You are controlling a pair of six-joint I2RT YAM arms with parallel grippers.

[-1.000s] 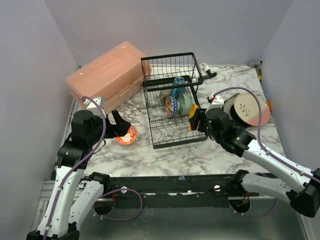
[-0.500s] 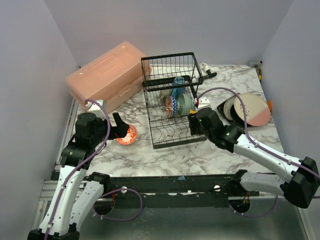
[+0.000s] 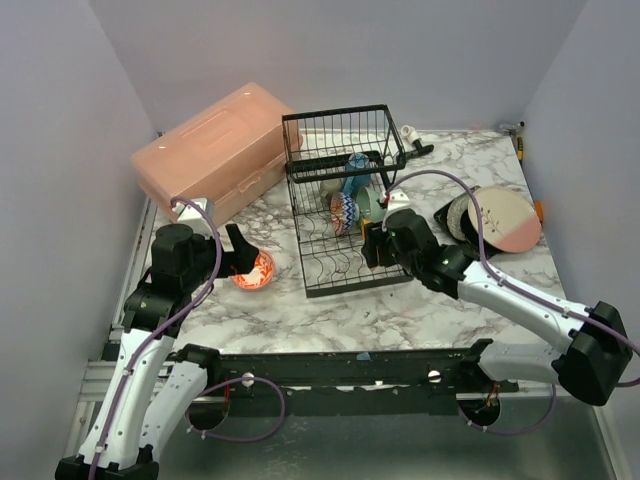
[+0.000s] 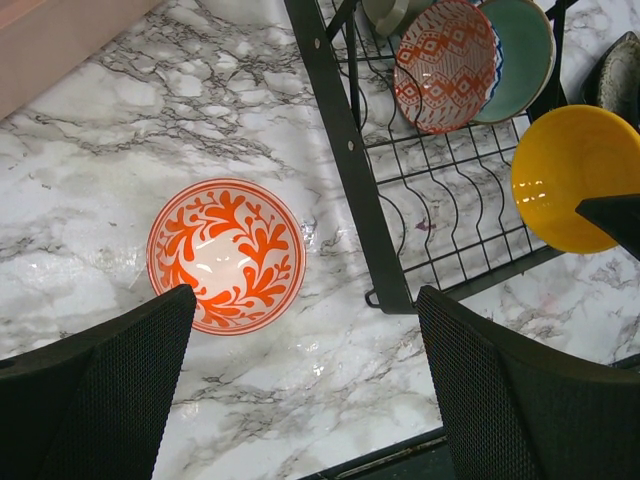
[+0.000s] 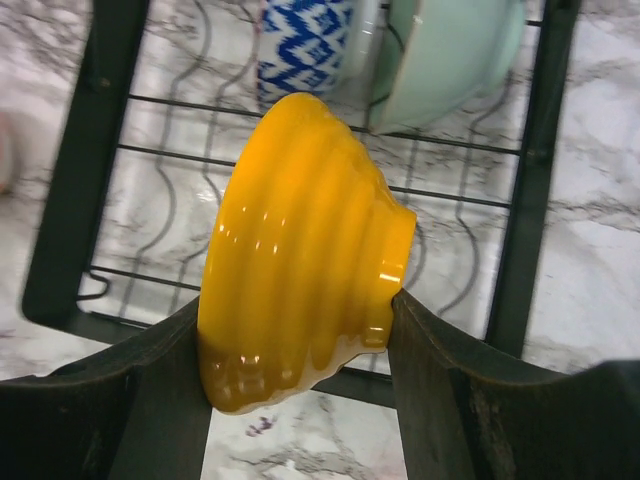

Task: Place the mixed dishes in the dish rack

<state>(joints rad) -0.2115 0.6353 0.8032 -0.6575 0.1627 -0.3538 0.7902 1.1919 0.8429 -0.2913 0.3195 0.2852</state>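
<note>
We look down past our left gripper point(image 4: 305, 300), its two dark mesh fingers point(image 4: 110, 370) spread wide with nothing between them. On the marble table point(image 4: 150, 130) just beyond them lies a round bowl with an orange leaf pattern point(image 4: 226, 255), upright and untouched. To its right stands the black wire dish rack point(image 4: 345, 150), where a diamond-patterned bowl point(image 4: 447, 65) and a mint green bowl point(image 4: 522, 50) lean on edge side by side. A yellow bowl point(image 4: 570, 190) shows over the rack's right end, a dark wedge overlapping its edge.
</note>
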